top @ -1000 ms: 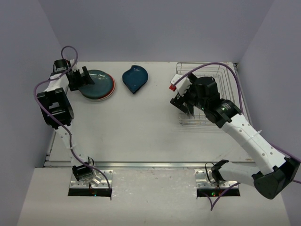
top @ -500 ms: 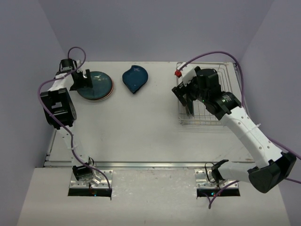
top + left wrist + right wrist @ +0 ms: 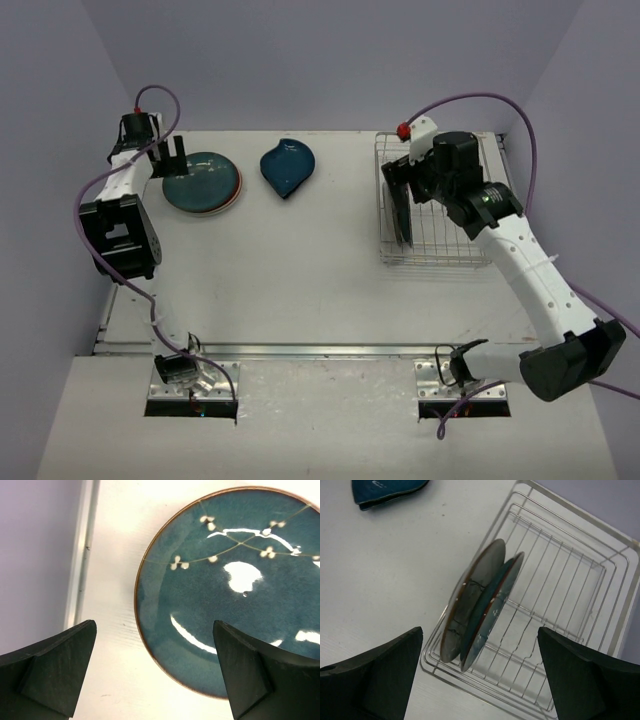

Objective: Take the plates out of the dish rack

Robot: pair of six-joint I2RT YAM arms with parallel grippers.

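Observation:
A glossy teal plate (image 3: 203, 182) with white blossoms lies flat on a white-and-red plate (image 3: 238, 192) at the back left, and it fills the left wrist view (image 3: 230, 590). My left gripper (image 3: 169, 152) is open and empty, hovering over the teal plate's left rim (image 3: 160, 675). The dark blue leaf-shaped dish (image 3: 287, 165) lies at the back centre. The wire dish rack (image 3: 445, 215) holds two plates upright at its left end: a brown-grey one (image 3: 470, 602) and a bluish one (image 3: 499, 600). My right gripper (image 3: 405, 185) is wide open and empty above them (image 3: 480, 677).
The table's left edge rail (image 3: 82, 555) runs just beside the left gripper. The leaf dish's tip shows at the top left of the right wrist view (image 3: 385, 490). The rest of the rack's slots (image 3: 570, 590) are bare wire.
The left gripper has risen a little from the teal plate, still open. The right gripper has swung farther back over the rack's plates.

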